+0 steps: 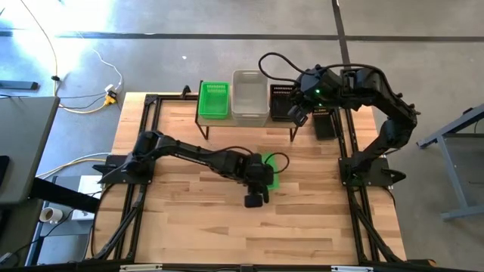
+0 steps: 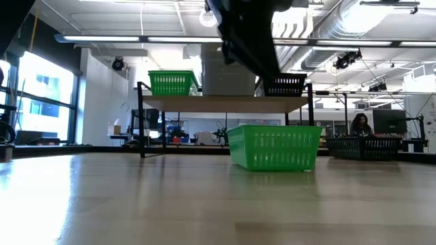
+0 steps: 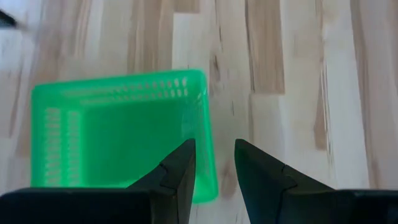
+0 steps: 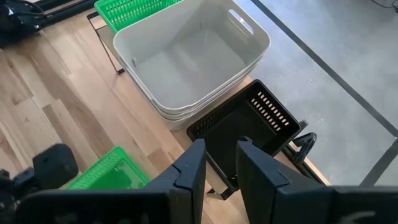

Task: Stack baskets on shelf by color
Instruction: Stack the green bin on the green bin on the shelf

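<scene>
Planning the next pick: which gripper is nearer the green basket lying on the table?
Left. The left gripper hovers right over the green basket; the right gripper is up at the shelf, above the black basket.

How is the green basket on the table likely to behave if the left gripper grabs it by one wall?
The green basket looks thin-walled and perforated, so probably light, with walls that may flex. It appears empty, so a push would likely slide it on the smooth tabletop. Its wide, low shape suggests little tipping.

Shelf [image 1: 249, 123] holds green [image 1: 213, 99], whitish [image 1: 249, 97] (stacked), black baskets [image 1: 281, 102].
</scene>
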You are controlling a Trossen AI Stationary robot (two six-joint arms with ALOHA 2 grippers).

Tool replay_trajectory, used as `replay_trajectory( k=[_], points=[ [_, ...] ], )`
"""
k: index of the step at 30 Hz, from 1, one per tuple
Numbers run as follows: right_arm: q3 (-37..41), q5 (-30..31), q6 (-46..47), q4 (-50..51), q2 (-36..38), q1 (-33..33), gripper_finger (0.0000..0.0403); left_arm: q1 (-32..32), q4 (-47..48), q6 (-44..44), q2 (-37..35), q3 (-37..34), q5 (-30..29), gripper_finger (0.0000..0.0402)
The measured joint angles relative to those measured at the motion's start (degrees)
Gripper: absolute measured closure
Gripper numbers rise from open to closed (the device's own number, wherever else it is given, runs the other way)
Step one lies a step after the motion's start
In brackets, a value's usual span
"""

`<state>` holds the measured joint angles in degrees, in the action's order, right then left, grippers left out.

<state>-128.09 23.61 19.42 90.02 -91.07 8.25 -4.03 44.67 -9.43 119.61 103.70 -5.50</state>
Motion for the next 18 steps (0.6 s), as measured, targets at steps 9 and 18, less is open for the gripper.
replay_trajectory(
  k=[9, 18],
  points=[
    [0.02, 0.00, 0.00, 0.00, -0.02, 0.00, 0.0327, -0.20, -2.16, -0.90, 2.95, 0.15, 0.40, 0.0300],
    [0.01, 0.00, 0.00, 0.00, -0.02, 0.00, 0.0327, -0.21, -1.70, -0.92, 5.26, 0.10, 0.52, 0.0300]
  ],
)
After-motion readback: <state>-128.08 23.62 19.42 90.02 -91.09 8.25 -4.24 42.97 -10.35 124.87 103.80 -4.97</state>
